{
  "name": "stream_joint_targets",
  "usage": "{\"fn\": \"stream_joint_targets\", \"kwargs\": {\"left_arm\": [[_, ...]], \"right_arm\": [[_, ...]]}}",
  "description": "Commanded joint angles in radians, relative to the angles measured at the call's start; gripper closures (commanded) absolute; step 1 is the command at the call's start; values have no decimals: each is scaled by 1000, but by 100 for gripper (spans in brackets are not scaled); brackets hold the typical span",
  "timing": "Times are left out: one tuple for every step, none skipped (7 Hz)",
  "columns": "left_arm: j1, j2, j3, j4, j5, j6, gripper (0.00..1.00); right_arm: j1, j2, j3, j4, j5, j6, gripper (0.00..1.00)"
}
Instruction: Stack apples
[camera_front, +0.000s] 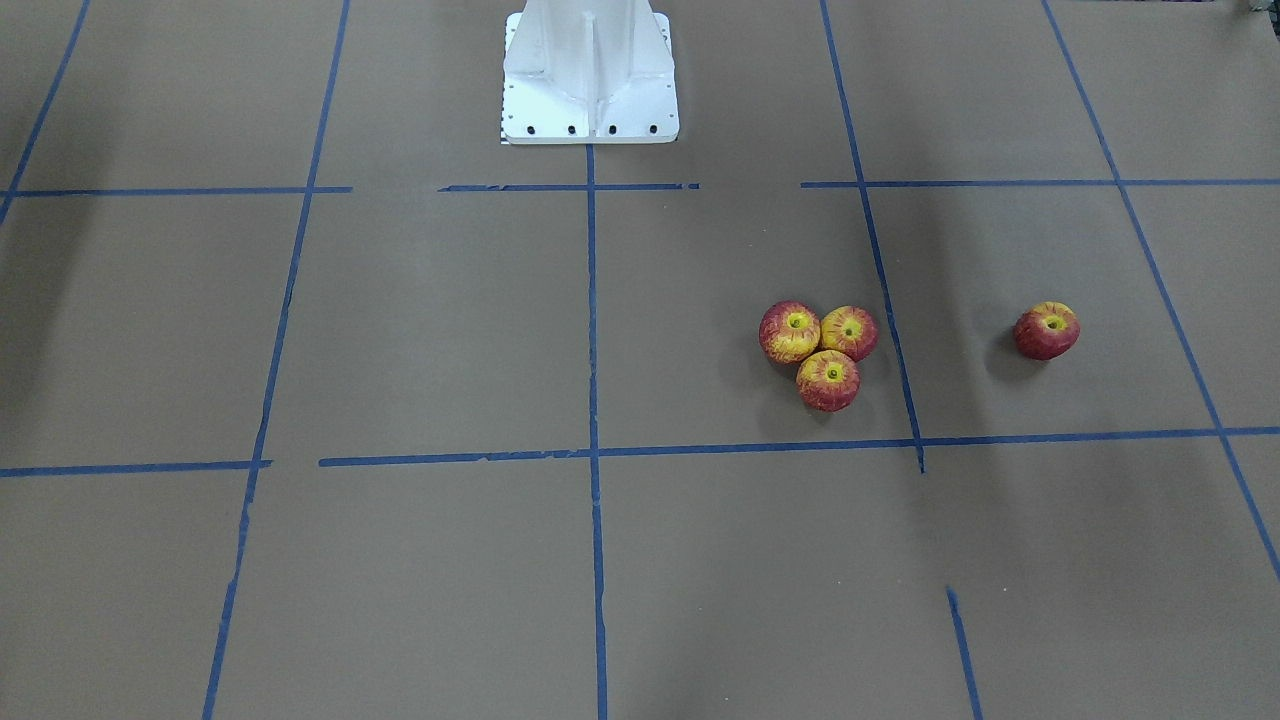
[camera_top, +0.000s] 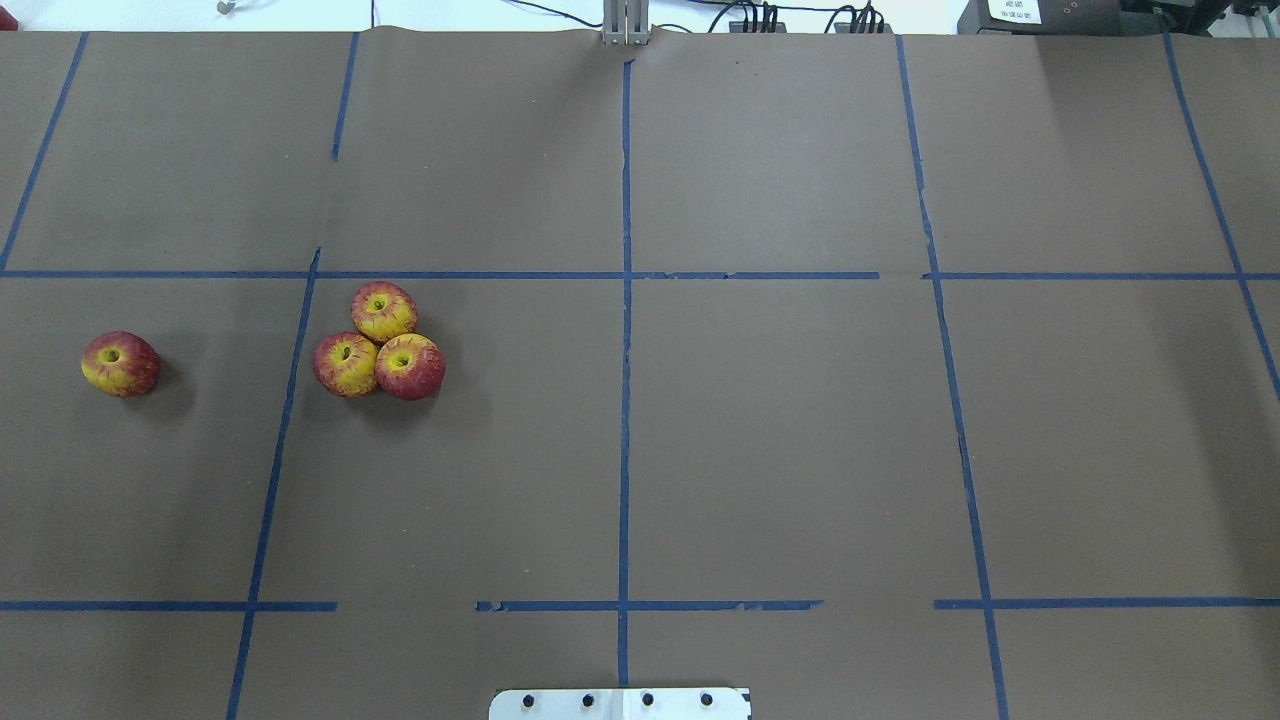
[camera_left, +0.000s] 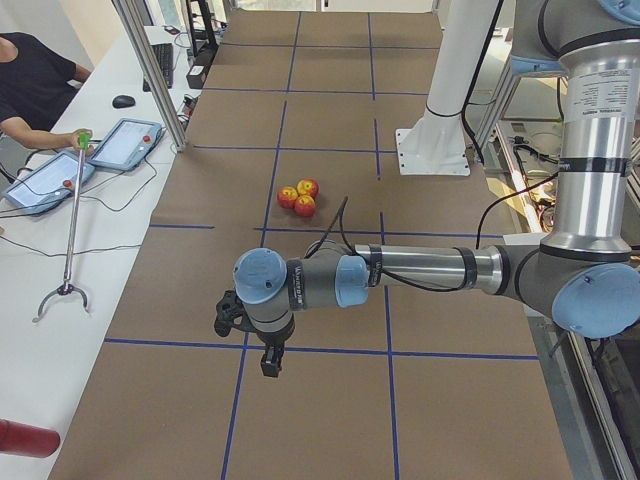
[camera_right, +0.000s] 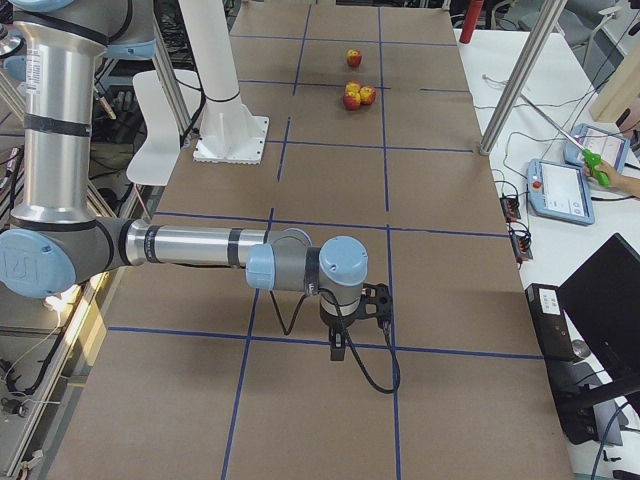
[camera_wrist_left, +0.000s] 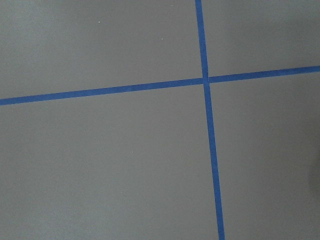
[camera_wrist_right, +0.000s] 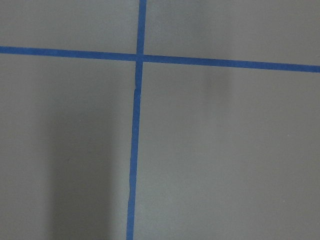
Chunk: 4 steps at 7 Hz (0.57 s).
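On brown paper-covered table (camera_top: 760, 450) gridded with blue tape lines (camera_top: 625, 400): four small round apples, red streaked with yellow, yellow-green stem hollows facing up. All four directly on the paper, all on the robot's left half.

Three bunched in a tight triangle, touching one another, just to the right of a lengthwise tape line in the overhead view: far apple (camera_top: 384, 311) at the tip away from the robot, left apple (camera_top: 346, 364) and right apple (camera_top: 409, 366) side by side nearer the robot.

Lone apple (camera_top: 120, 363) across that tape line, farther toward the robot's left end of the table, well apart from the trio.

Left gripper (camera_left: 270, 366) pointing down over the paper beside a tape crossing, well apart from every apple. Seen only from the side camera, so cannot tell whether fingers spread or pressed together.

Right gripper (camera_right: 338, 350) likewise pointing down near a tape crossing at the opposite end, far from the apples. Also seen only from the side; finger spacing impossible to tell.

Both wrist cameras: only brown paper and a blue tape cross.

White metal robot pedestal (camera_front: 590, 90) bolted at the table's middle edge.
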Motion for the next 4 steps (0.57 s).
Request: {"fn": "stream_joint_targets", "kwargs": {"left_arm": [[-2,-1,-15,-14,2,3,0],[-2,9,-6,-16,-1,-4,0],[0,6,0,-19,-2,-4,0],[-2,15,-3,-31,-13,4,0]], "right_arm": [[0,0,1,0,0,0,0],[0,0,0,-1,0,0,0],[0,0,0,-2,1,0,0],[0,0,0,0,0,0,0]]}}
